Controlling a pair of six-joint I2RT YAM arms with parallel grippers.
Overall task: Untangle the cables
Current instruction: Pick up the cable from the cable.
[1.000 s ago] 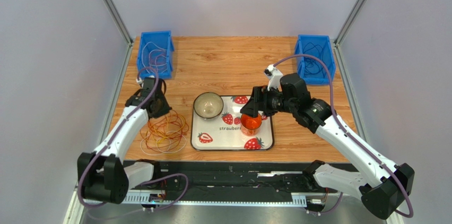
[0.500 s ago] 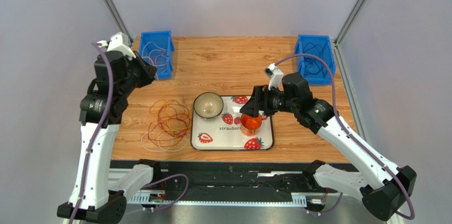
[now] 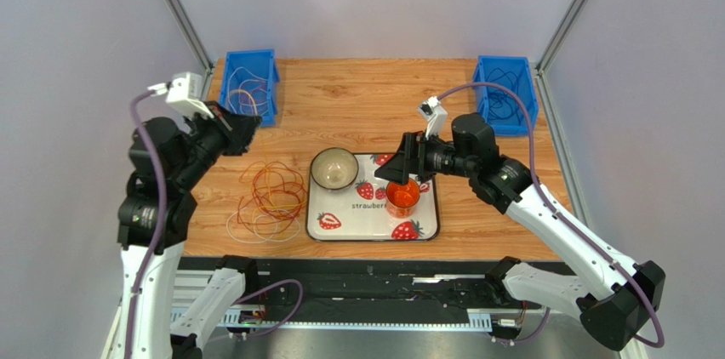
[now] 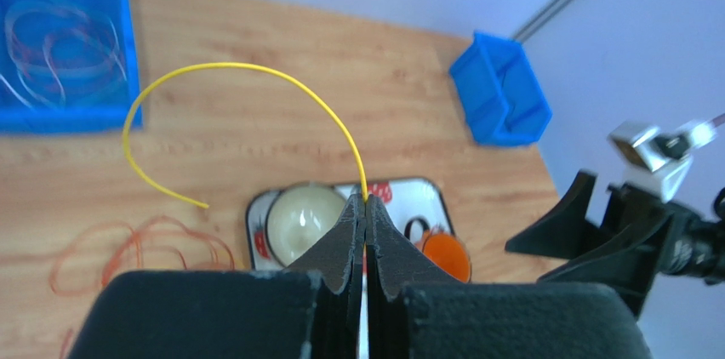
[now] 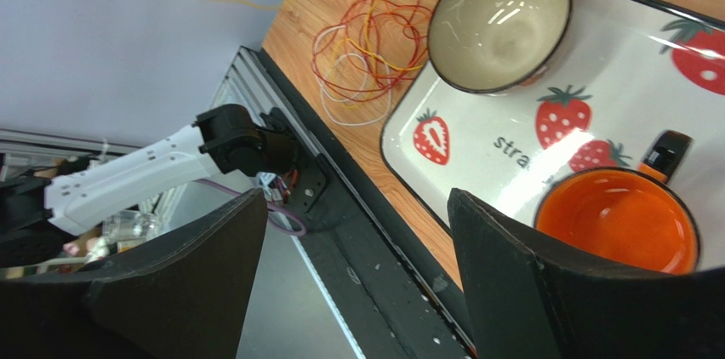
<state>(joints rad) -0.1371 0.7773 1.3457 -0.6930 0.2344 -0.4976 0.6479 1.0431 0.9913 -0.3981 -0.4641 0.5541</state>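
A yellow cable [image 4: 255, 71] is clamped in the left claw [image 4: 366, 210] (high above the tangled cables [image 3: 271, 197] on the worktop [image 3: 357, 95]); the right claw [image 5: 356, 206] is spread wide over the strawberry tray [image 3: 374, 223].

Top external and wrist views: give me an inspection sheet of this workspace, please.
Surface: wooden table.
Job's things: cable pile lies left of the tray; yellow cable is in the air; more cables in the left blue bin and right blue bin.
Clutter: tray holds bowl and orange cup.
Grippers: left gripper shut on yellow cable; right gripper open, above the tray by the orange cup.
Cables: lilac-grey arm cables run along both arms.
Surroundings: grey walls, metal frame posts.
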